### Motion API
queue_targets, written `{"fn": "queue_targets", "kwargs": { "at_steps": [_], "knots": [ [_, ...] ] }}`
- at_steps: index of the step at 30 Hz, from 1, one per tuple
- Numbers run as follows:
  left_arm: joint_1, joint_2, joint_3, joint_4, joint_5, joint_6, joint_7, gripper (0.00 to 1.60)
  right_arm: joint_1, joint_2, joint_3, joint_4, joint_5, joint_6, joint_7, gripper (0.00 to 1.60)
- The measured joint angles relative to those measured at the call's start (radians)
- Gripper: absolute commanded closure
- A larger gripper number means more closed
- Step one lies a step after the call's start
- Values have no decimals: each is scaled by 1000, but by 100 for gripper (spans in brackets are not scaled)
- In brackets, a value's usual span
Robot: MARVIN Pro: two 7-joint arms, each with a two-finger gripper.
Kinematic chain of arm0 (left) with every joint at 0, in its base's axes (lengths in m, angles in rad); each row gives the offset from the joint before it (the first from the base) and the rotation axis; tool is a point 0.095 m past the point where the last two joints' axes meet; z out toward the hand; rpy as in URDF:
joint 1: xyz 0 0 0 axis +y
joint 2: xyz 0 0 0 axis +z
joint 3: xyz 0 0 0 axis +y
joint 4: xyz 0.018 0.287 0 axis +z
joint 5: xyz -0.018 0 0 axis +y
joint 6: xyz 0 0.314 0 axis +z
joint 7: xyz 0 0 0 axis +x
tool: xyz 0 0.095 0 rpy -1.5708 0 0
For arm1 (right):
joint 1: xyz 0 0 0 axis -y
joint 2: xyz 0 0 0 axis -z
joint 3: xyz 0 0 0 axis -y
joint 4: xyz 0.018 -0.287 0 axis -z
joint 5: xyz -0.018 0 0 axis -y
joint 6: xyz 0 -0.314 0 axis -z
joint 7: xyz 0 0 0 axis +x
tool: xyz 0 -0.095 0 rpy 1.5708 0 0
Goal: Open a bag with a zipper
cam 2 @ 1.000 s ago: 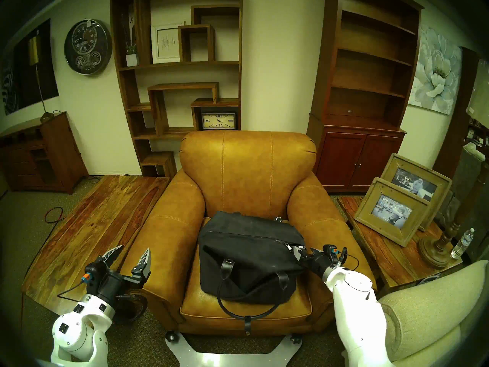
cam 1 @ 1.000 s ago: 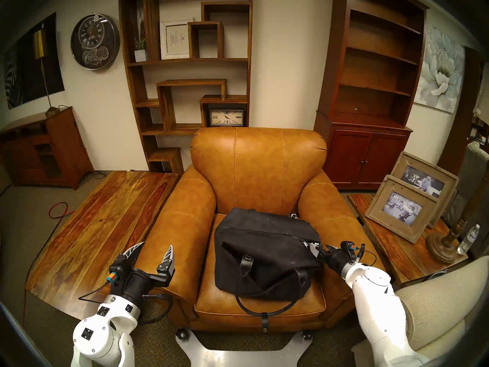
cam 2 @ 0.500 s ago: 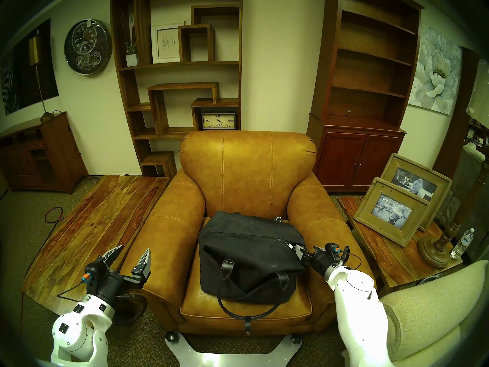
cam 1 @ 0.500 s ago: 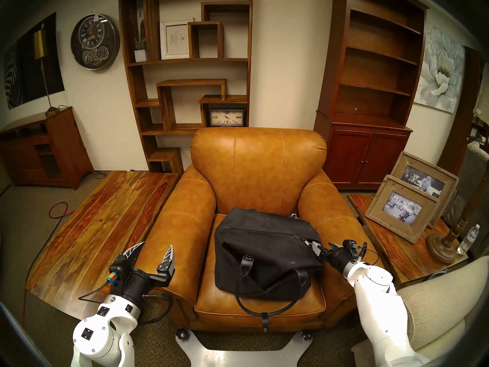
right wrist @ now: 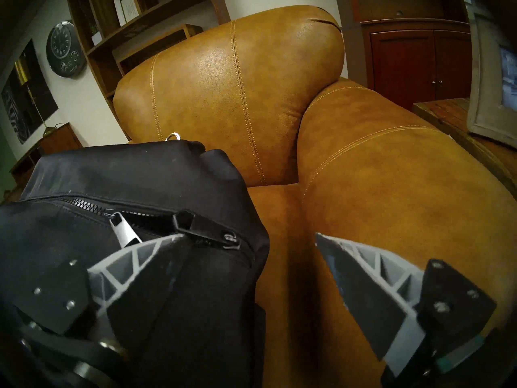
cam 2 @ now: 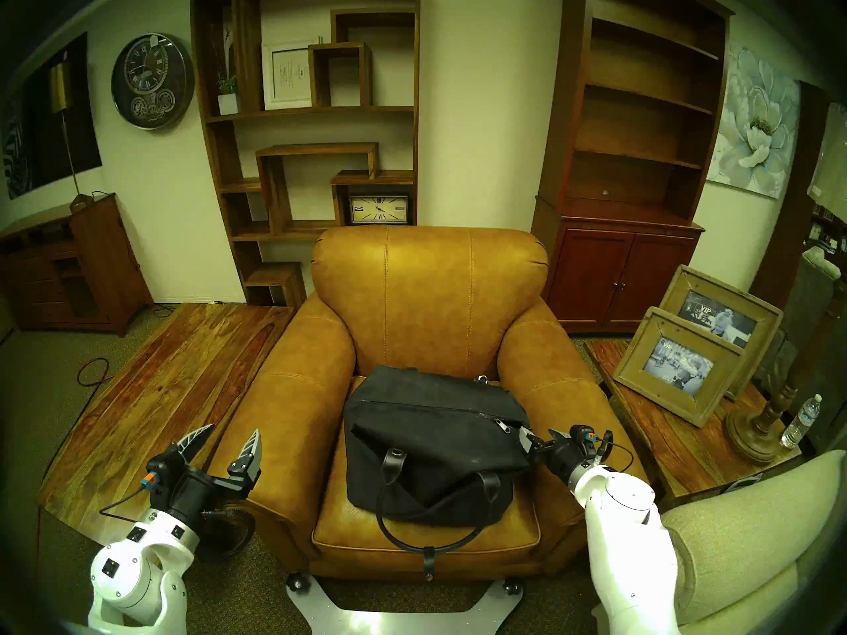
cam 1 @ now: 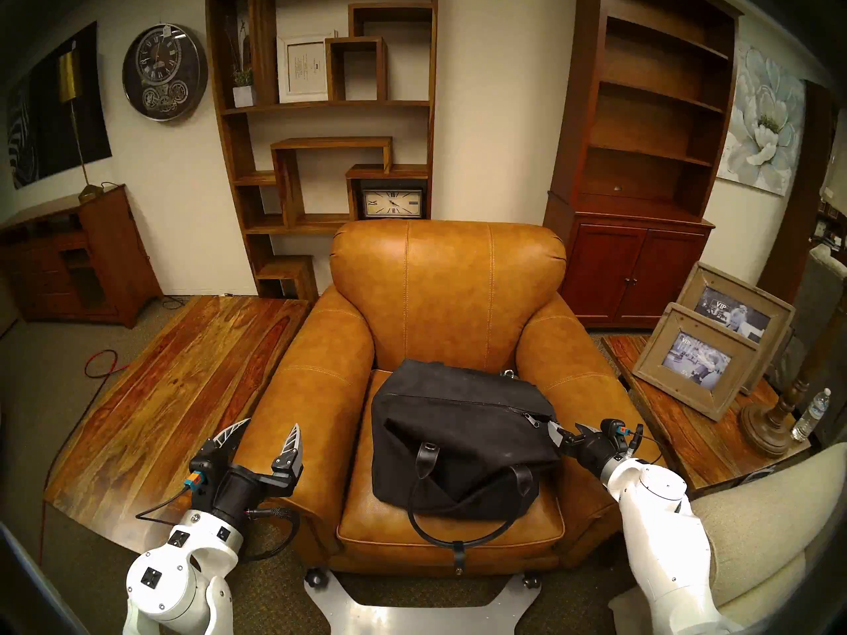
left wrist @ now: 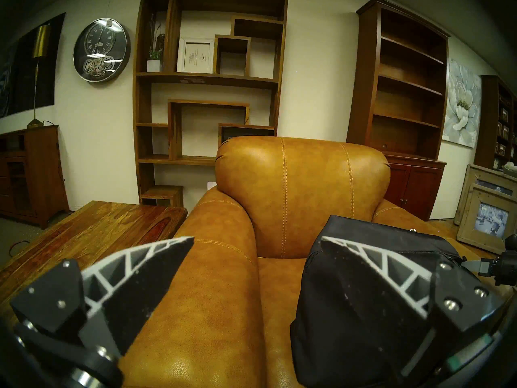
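The black bag (cam 1: 458,441) (cam 2: 431,446) lies on the armchair's seat. Its zipper (cam 1: 458,399) (right wrist: 89,203) runs along the top and looks closed over most of its length. The dark hexagonal pull tab (right wrist: 201,227) lies at the bag's right end, with a silver tab (right wrist: 126,233) beside it. My right gripper (cam 1: 566,430) (cam 2: 540,437) (right wrist: 249,236) is open at that end, holding nothing. One of its fingers (right wrist: 145,255) rests against the bag just below the pull tab. My left gripper (cam 1: 272,423) (left wrist: 257,237) hangs open over the left armrest.
The tan leather armchair (cam 1: 449,290) walls the bag in with its armrests. A side table (cam 1: 687,437) on the right carries picture frames, a lamp base and a water bottle (cam 1: 810,414). A wooden table (cam 1: 174,382) is on the left, a beige sofa arm (cam 1: 756,528) by my right arm.
My right gripper has drawn back to the right, off the zipper's end, leaving the pull tab uncovered. The bag and my left arm have not moved.
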Motion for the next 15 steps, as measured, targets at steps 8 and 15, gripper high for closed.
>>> {"fn": "queue_targets", "kwargs": {
  "at_steps": [8,15],
  "knots": [
    [0,0,0,0,0,0,0,0,2,1,7,5,1,-5,-5,16],
    [0,-1,0,0,0,0,0,0,8,1,12,19,1,-17,-3,23]
  ]
}}
